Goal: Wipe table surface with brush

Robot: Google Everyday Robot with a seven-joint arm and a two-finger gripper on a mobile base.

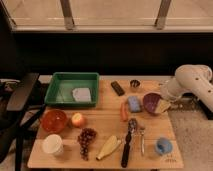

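The light-wood table surface (102,125) fills the middle of the camera view. The brush (127,144) lies on it at the front, right of centre, with its black handle toward the front edge and its round greyish head (132,123) pointing away. My white arm (194,80) reaches in from the right. Its gripper (168,94) is at the table's right edge beside a purple bowl (151,103), well behind and to the right of the brush. The gripper holds nothing that I can see.
A green tray (59,82) stands at the back left with a grey item inside. Also on the table are a silver utensil (142,140), blue cup (163,146), banana (108,147), grapes (86,138), white cup (52,144), orange bowl (54,120), carrot (124,111) and blue sponge (134,103). A black chair (20,97) stands on the left.
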